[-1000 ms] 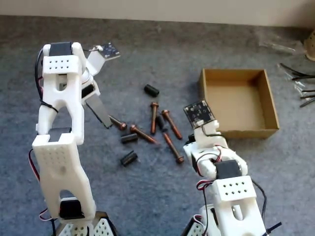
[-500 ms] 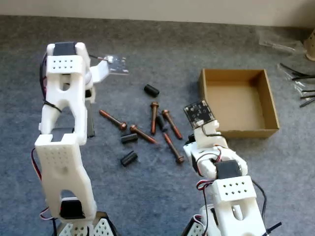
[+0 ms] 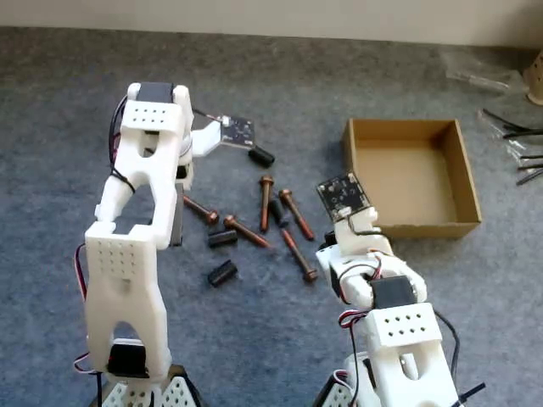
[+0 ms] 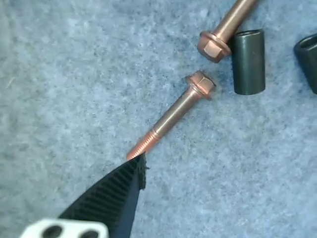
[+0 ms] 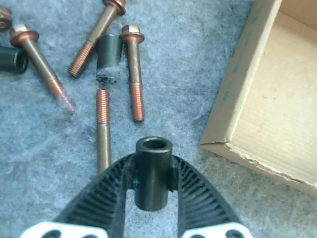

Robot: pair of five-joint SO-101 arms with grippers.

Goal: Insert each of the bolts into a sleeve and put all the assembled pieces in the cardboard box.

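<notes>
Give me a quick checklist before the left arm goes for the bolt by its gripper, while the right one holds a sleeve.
1. Sleeve held in right gripper: ok, upright between shut jaws.
2. Sleeve's open end facing away from the gripper: ok.
3. Left gripper astride the bolt: not ok; it is open and sits at the threaded end, and the bolt lies ungripped on the carpet.
4. Bolt apart from neighbouring bolt and loose sleeve: ok, but the gaps are narrow.
5. Cardboard box upright with its top open: ok.
</notes>
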